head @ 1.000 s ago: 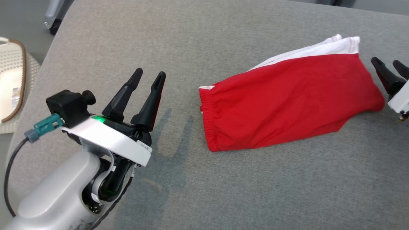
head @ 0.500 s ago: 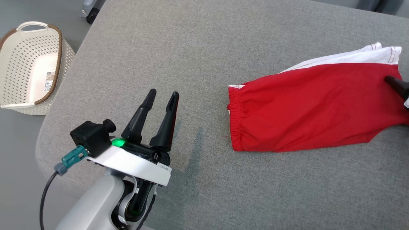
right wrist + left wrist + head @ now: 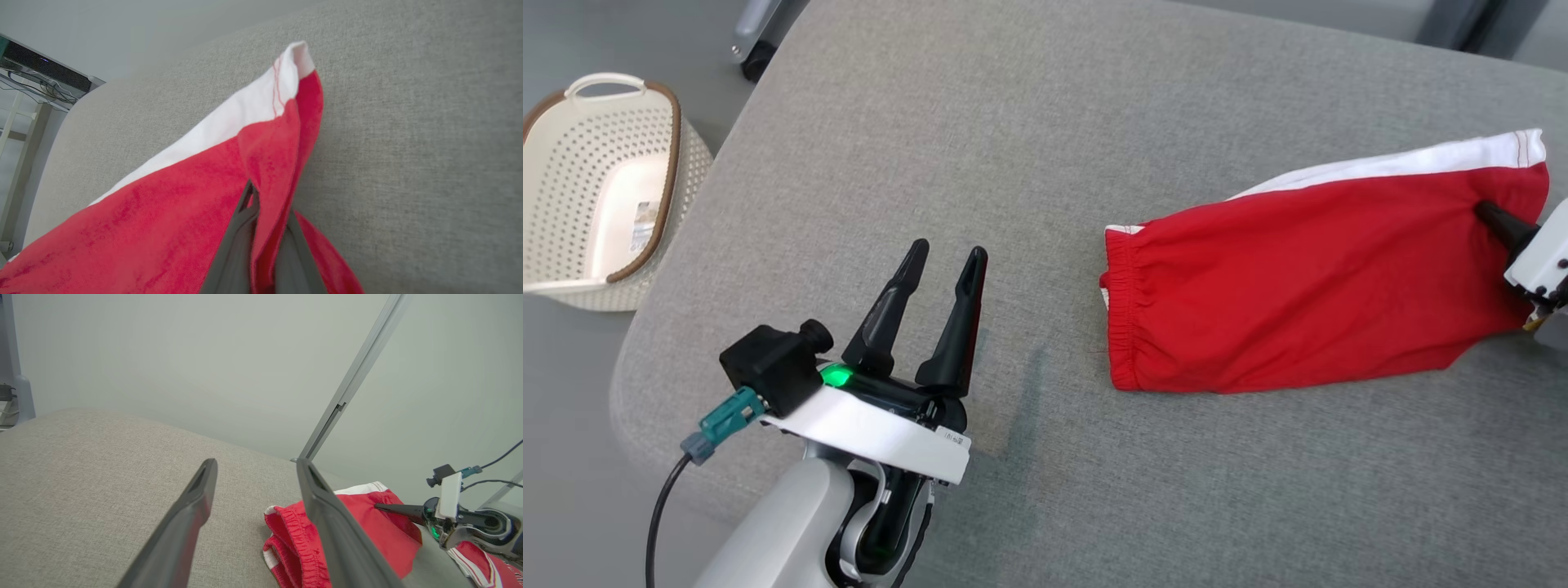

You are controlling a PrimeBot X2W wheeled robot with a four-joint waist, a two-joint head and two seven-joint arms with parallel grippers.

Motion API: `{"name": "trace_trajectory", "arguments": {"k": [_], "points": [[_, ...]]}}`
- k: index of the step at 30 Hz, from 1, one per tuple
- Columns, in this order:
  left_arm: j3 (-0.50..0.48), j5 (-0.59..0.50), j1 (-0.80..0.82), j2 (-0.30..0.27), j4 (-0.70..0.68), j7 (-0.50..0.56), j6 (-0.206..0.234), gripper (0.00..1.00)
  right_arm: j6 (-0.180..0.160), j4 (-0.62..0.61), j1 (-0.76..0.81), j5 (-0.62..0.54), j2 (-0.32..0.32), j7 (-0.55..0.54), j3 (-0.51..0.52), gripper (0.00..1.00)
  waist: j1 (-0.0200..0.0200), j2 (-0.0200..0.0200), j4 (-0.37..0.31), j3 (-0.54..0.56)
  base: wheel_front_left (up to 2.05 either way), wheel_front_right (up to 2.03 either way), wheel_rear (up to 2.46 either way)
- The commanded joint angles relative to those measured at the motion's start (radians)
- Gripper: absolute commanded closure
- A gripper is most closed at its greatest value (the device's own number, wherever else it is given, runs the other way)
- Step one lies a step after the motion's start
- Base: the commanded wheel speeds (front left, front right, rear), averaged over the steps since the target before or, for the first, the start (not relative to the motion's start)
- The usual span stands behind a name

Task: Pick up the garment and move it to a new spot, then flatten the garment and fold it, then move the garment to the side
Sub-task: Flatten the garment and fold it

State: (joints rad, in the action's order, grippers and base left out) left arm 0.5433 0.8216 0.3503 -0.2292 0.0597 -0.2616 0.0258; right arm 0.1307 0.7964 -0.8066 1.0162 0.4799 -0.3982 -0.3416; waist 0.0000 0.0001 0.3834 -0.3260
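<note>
The garment (image 3: 1307, 286) is a pair of red shorts with white trim, folded and lying on the grey cushion (image 3: 1045, 147) at the right. My right gripper (image 3: 1488, 216) is shut on the garment's right hem; in the right wrist view its fingers (image 3: 233, 249) pinch a raised fold of the red cloth (image 3: 269, 163). My left gripper (image 3: 947, 257) stands open over bare cushion, well left of the elastic waistband (image 3: 1117, 310), with nothing between its fingers. The left wrist view shows the garment (image 3: 367, 535) past my left gripper (image 3: 255, 467), with my right gripper (image 3: 380, 506) on its far side.
A cream perforated laundry basket (image 3: 596, 204) with a brown rim stands on the floor off the cushion's left edge. A castor wheel (image 3: 756, 57) sits on the floor at the top left. Bare cushion lies in front of and behind the garment.
My right gripper reached onto the garment's right hem and shut on it, lifting a fold. The head camera shifted, bringing more of the basket into view. The left gripper stays open.
</note>
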Motion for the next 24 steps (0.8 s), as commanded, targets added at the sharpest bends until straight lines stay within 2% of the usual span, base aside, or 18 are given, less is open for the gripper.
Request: {"name": "trace_trajectory", "arguments": {"k": [1, 5, 15, 18, 24], "points": [[-0.006, -0.008, -0.019, 0.000, 0.004, -0.004, -0.006, 0.00, 0.001, -0.008, 0.021, 0.012, 0.006, 0.017, 0.004, 1.00, 0.0000, -0.0001, -0.017, 0.018, 0.00, 0.00, 0.00], [-0.014, -0.032, -0.033, -0.005, 0.014, -0.004, -0.006, 0.00, 0.001, -0.053, 0.081, 0.049, -0.006, 0.074, 0.022, 1.00, 0.0000, -0.0001, -0.058, 0.060, 0.00, 0.00, 0.00], [-0.063, -0.134, -0.103, -0.025, -0.003, -0.003, 0.033, 0.00, 0.001, -0.169, 0.265, 0.114, -0.011, 0.185, 0.038, 1.00, 0.0000, -0.0001, -0.177, 0.149, 0.00, 0.00, 0.00], [-0.081, -0.159, -0.131, -0.025, -0.002, -0.003, 0.042, 0.00, 0.001, -0.192, 0.302, 0.121, -0.011, 0.215, 0.038, 1.00, 0.0000, -0.0001, -0.196, 0.165, 0.00, 0.00, 0.00], [-0.099, -0.184, -0.162, -0.012, 0.012, -0.003, 0.028, 0.00, 0.001, -0.208, 0.338, 0.121, 0.014, 0.249, 0.043, 1.00, 0.0000, -0.0001, -0.199, 0.189, 0.00, 0.00, 0.00]]}}
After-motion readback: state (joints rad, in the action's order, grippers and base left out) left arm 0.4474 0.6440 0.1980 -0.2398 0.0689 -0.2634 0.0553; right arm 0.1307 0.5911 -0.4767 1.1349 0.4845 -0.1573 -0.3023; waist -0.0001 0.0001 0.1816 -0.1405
